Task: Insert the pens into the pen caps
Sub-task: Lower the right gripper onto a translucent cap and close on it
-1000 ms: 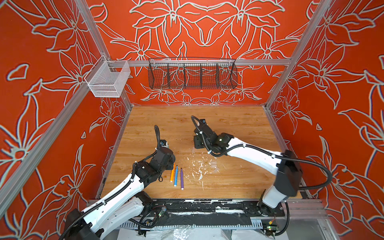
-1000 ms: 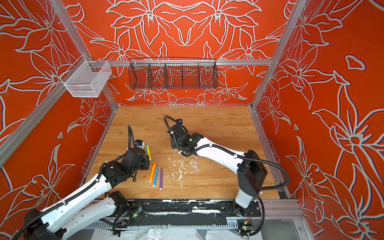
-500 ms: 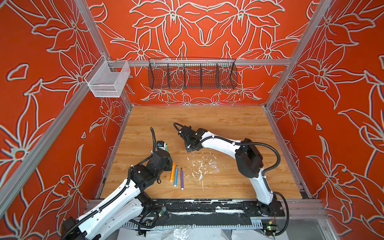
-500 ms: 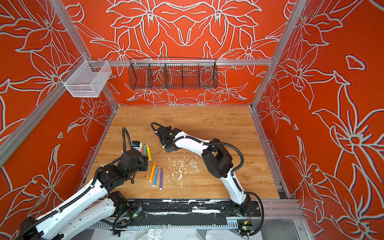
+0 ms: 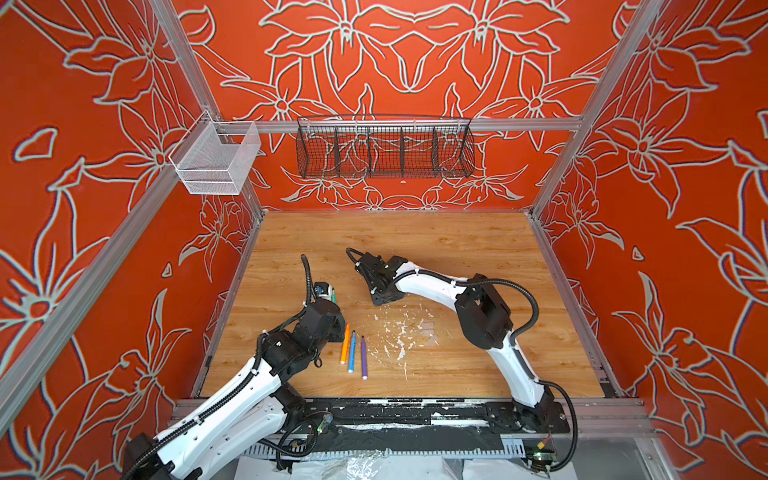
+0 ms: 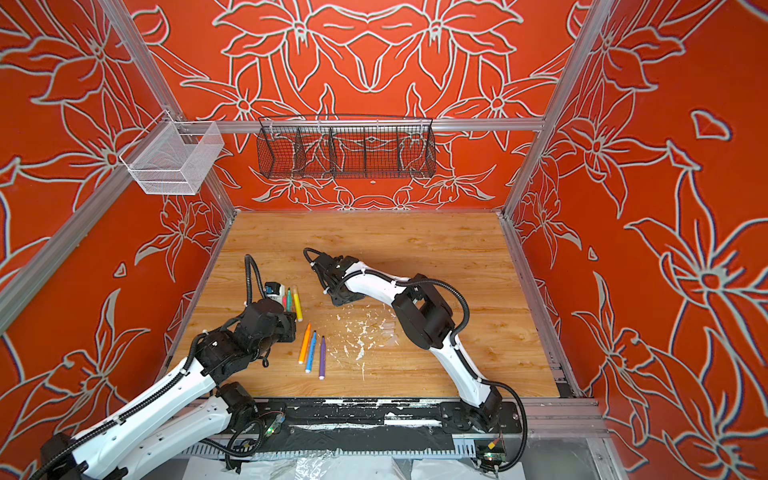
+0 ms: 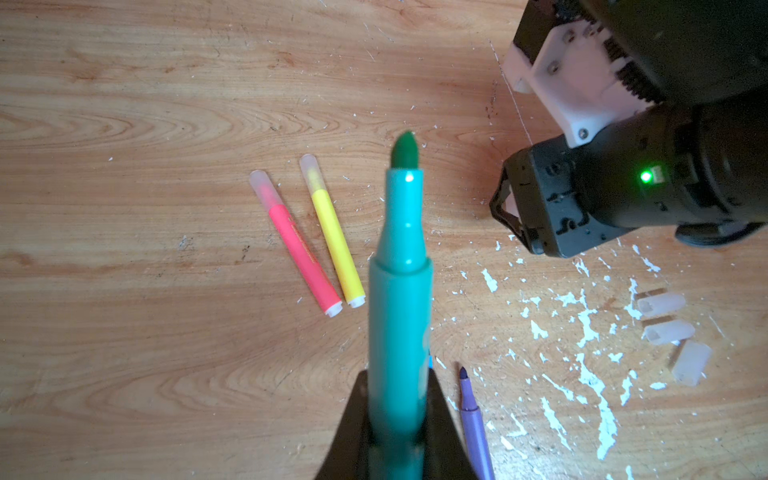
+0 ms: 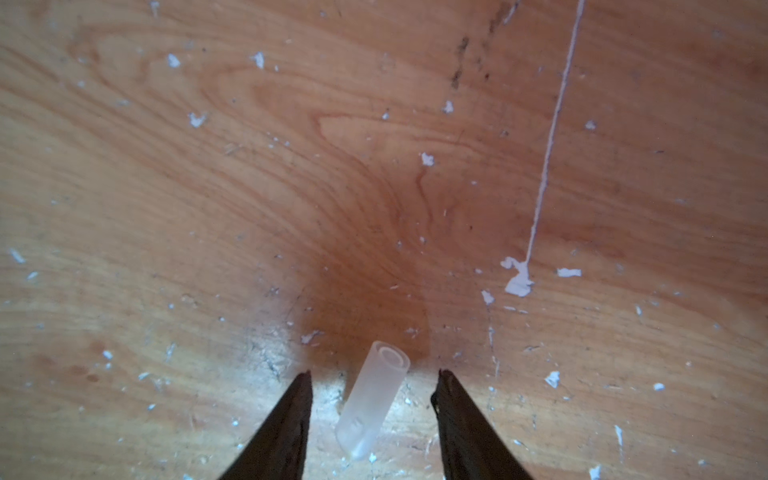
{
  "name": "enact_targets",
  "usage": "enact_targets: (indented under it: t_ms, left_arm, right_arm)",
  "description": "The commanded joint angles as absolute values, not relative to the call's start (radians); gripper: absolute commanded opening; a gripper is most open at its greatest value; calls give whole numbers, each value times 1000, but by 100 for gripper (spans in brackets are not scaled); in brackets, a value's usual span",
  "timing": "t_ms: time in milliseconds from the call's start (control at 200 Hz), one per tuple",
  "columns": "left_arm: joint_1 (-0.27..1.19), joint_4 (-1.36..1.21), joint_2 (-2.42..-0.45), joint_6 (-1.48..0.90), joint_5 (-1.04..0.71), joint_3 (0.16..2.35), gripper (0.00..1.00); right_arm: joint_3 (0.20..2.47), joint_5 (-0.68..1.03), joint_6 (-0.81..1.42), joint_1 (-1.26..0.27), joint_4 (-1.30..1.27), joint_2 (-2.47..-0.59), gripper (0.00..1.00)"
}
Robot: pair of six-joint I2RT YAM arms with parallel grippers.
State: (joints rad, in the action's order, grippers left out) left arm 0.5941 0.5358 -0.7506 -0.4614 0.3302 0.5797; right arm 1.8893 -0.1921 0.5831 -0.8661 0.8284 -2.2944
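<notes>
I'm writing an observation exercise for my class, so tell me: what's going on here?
The left gripper is shut on a green pen, its tip bare. The right gripper stands open astride a clear cap lying on the table, not touching it. The pink pen and yellow pen lie capped; the orange pen, blue pen, purple pen and three loose caps lie unpaired.

- Left arm (image 5: pixel 249 382): reaches from the tabletop's front left corner along the left edge, wrist low.
- Left gripper (image 7: pixel 397 372): jaws clamped on the green pen (image 7: pixel 399 270).
- Right arm (image 5: pixel 432 286): rises from the front edge with the elbow bent and the forearm reaching mid-tabletop.
- Right gripper (image 8: pixel 375 372): pointed downward, fingers (image 8: pixel 286 428) parted, straddling a pen cap (image 8: pixel 372 399) without contact.
</notes>
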Motion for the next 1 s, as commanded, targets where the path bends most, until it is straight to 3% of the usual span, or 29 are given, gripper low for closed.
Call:
enact_targets:
  t_ms: [0, 540, 996]
  left_arm:
    - [589, 522, -759, -469, 337, 579, 0]
    - [589, 520, -767, -469, 336, 582, 0]
    - [589, 519, -768, -468, 336, 583, 0]
  right_arm:
    - [1893, -175, 590, -848, 837, -2313, 49]
    - [1871, -168, 595, -841, 839, -2318, 36]
    - [1761, -160, 612, -845, 793, -2236, 38]
